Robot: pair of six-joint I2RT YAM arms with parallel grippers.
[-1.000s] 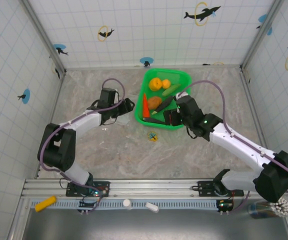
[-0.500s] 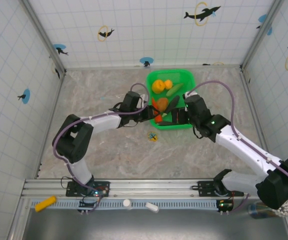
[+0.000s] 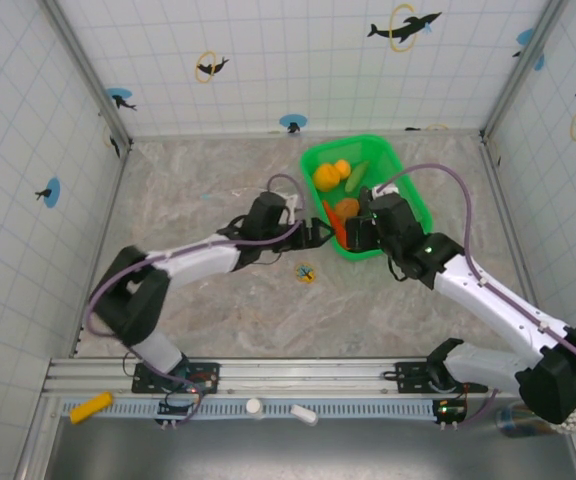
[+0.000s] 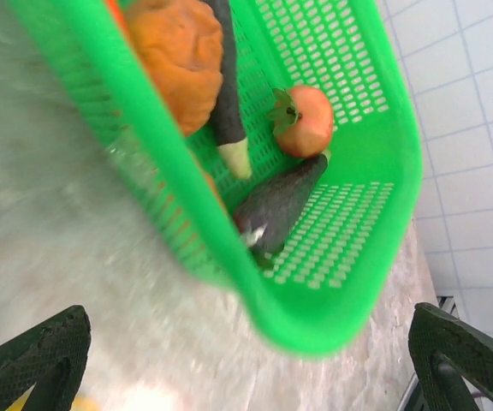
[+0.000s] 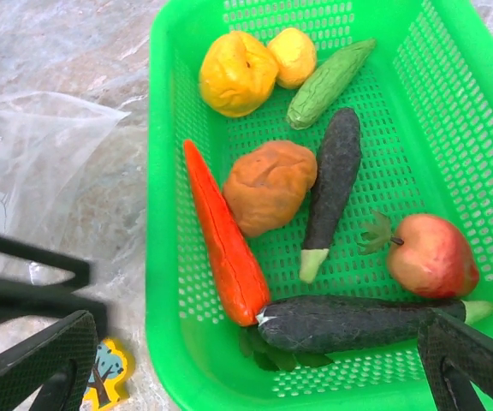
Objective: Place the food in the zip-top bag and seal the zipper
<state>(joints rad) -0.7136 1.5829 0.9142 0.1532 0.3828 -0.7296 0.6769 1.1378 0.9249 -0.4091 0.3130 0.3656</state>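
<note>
Since half a second ago the green basket point(image 5: 159, 214) has slid rightward and turned, and the left end effector point(image 4: 251, 355) has followed to its left rim, released and empty. The right end effector point(image 5: 253, 364) hovers over the basket, also released. The carrot point(image 5: 225, 257), potato point(image 5: 270, 187), apple point(image 5: 430, 255), eggplant point(image 5: 332, 184), cucumber point(image 5: 328, 71) and yellow fruits point(image 5: 236, 73) lie inside the basket, and the clear bag point(image 5: 32, 163) lies on the tabletop point(image 3: 198, 180) just left of it.

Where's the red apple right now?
Right wrist view: red apple sits in the green mesh basket, right side, right beside the long dark eggplant.
</note>
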